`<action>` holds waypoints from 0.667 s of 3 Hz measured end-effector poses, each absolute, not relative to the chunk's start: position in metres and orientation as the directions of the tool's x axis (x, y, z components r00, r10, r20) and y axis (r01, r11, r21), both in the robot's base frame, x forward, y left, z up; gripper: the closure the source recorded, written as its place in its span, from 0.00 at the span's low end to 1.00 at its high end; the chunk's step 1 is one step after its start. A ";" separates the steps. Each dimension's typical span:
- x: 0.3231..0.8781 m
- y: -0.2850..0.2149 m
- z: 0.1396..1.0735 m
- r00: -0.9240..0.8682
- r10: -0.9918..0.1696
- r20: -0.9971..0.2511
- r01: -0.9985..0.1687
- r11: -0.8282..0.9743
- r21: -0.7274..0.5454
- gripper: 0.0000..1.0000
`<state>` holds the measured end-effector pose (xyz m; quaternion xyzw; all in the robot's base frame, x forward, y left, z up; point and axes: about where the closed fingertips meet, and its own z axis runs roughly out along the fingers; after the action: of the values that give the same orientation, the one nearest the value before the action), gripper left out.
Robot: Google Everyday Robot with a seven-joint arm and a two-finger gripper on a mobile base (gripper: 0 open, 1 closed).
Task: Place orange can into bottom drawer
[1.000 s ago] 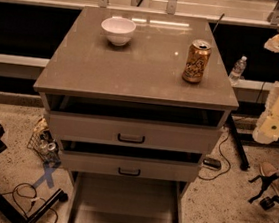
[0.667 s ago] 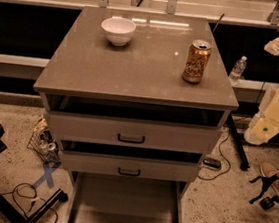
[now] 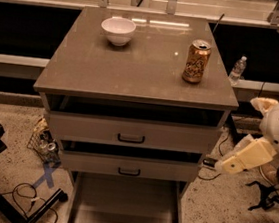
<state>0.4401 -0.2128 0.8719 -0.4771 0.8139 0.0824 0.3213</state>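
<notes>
On cabinet top (image 3: 134,70), right side: orange can (image 3: 196,61) upright, gold-orange, pale lettering, silver lid. Gripper (image 3: 226,166) low at right, apart from can; grip open.

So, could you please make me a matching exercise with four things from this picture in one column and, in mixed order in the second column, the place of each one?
Column one
1. orange can
2. white bowl
3. bottom drawer
4. gripper

Column two
A. pulled open, low by the floor
B. back left of the cabinet top
C. near the right edge of the cabinet top
D. off the cabinet's right side, at drawer height, away from the can

Pairs: 1-C, 2-B, 3-A, 4-D
</notes>
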 end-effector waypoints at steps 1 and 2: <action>0.475 -0.207 0.848 -0.296 -0.594 -0.748 -0.793 0.589 -0.154 0.00; 0.541 -0.215 0.849 -0.185 -0.455 -0.871 -0.695 0.688 -0.211 0.00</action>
<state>0.5412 -0.2154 0.8491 -0.3777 0.7610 0.1165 0.5145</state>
